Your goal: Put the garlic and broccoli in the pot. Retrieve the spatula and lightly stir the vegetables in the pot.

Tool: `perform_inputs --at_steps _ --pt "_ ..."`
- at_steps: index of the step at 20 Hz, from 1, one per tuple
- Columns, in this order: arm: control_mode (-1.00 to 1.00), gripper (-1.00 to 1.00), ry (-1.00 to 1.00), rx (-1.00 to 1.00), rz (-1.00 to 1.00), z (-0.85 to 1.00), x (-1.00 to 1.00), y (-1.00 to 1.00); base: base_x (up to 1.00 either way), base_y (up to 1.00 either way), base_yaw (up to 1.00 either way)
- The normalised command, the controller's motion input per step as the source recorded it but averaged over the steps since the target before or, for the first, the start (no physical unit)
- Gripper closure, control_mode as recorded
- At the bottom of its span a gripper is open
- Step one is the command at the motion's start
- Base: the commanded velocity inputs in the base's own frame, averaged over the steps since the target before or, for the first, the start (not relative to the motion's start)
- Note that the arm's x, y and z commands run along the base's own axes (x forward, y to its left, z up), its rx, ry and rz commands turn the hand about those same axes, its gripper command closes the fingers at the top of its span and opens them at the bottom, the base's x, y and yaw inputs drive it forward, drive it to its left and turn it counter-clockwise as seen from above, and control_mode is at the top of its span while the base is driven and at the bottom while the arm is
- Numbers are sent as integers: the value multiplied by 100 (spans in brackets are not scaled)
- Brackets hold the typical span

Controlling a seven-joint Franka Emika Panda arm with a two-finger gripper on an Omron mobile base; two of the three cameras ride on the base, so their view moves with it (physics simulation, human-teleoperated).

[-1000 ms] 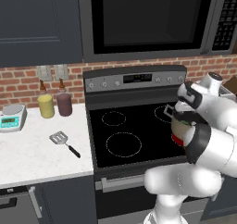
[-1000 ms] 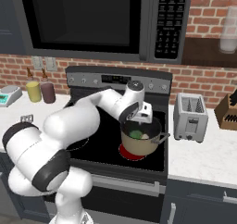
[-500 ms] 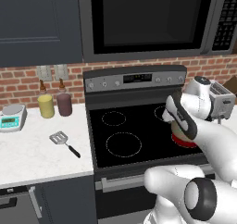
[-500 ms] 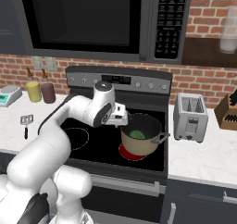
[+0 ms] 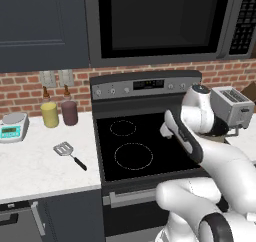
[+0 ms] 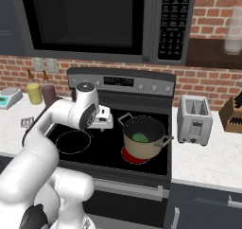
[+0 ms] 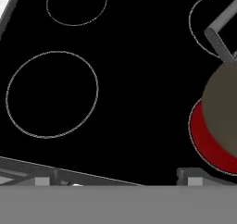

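Silver-headed spatula (image 5: 69,154) lies on counter well left of gripper (image 6: 105,118), across the stovetop (image 5: 145,146); handle points toward the stove. Jaws fully open, empty.

Pot (image 6: 141,145) on stove's (image 6: 156,162) front-right burner, which glows red; broccoli (image 6: 140,137) inside pot. Gripper (image 6: 105,119) over cooktop just left of pot, apart from it. Toaster (image 6: 194,119) and knife block (image 6: 233,115) on right counter.
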Motion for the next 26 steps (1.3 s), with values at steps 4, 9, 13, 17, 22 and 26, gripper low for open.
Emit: perform_inputs --at_steps 4,9,13,17,22,26 --pt "-100 -100 17 0 9 4 -29 100 0 0 0" --pt "-100 -100 18 -2 11 -1 -16 100 0 0 0" --pt "-100 -100 13 -1 16 -17 0 100 0 0 0" --pt "-100 -100 10 0 17 -21 18 100 0 0 0" --pt "-100 -100 5 0 10 -30 36 100 0 0 0" --pt "-100 -100 -1 0 0 -36 31 97 0 0 0"
